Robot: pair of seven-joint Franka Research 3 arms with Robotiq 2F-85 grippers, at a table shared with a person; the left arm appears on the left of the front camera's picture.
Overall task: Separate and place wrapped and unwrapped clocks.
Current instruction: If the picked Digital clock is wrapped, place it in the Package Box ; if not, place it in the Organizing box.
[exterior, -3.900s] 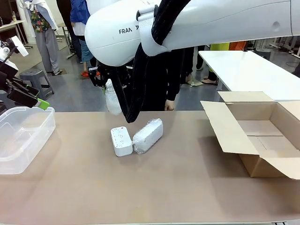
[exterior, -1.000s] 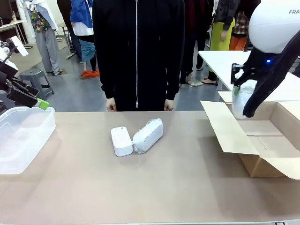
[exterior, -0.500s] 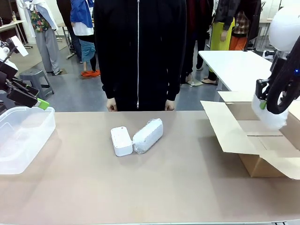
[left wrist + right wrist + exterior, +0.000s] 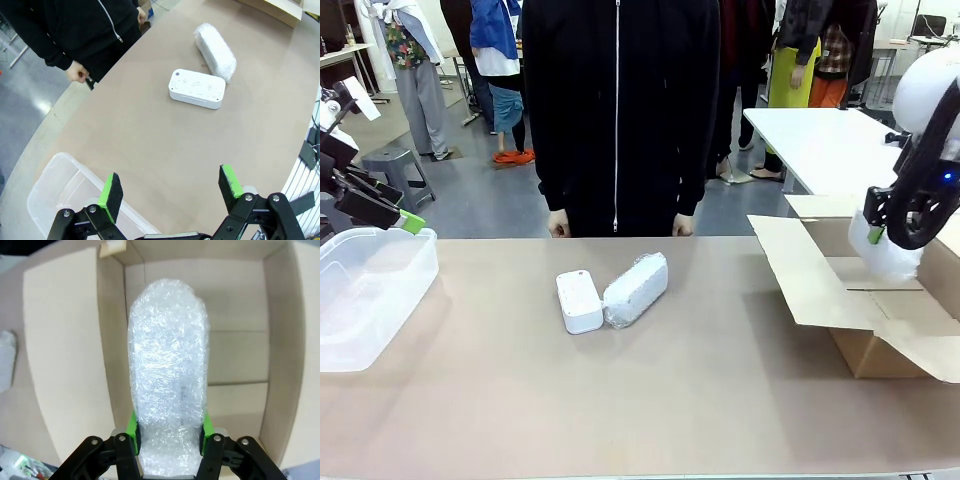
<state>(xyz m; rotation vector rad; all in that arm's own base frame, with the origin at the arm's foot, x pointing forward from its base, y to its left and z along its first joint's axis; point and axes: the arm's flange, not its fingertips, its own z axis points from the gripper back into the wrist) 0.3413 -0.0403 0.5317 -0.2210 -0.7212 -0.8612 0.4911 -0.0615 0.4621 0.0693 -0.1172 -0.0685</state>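
Right gripper (image 4: 169,434) clamped on wrapped clock (image 4: 168,365) — open cardboard box (image 4: 277,340) straight beyond fingertips. Left gripper (image 4: 171,186) spread wide (clear bin (image 4: 55,190) just under it) — bare clock (image 4: 197,88), second wrapped clock (image 4: 215,51) ahead, side by side.

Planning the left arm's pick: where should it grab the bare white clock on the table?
From above, pinching across the clock's narrow width near its far end; it lies flat, and the wrapped bundle seems to touch its near end.
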